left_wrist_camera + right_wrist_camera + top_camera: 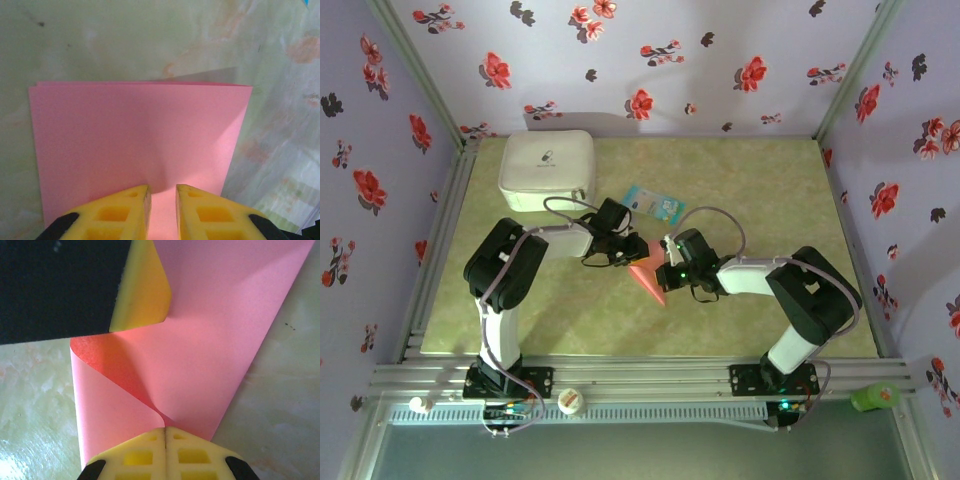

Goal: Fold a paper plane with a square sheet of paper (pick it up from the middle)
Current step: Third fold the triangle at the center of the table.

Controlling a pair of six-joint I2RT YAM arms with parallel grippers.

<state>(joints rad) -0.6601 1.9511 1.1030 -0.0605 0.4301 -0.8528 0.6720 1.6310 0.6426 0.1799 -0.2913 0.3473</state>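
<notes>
the square sheet of paper, salmon-pink, sits near the middle of the green marbled table, between the 2 arms where they meet. from above, only a small pink wedge of it shows, pointing toward the near edge, below both wrists.

the right claw is clenched on the sheet: its 2 yellow fingertips are pressed together with no gap, and a curl of the paper runs down into the pinch. in the right wrist view the sheet rolls over itself there, with a darker, shaded red inside the curl and a flat pink panel rising up and to the right. 1 yellow finger of the other arm touches the paper at the top of that view.

the left claw has its 2 yellow fingers narrowly apart, with pink paper showing in the gap. i cannot tell whether it grips the sheet or only rests against it. ahead of it the paper is doubled, 2 layers showing along the far edge, with the table beyond.

a white case lies at the far left of the table, and a small light-blue packet lies just beyond the claws, apart from the paper.
</notes>
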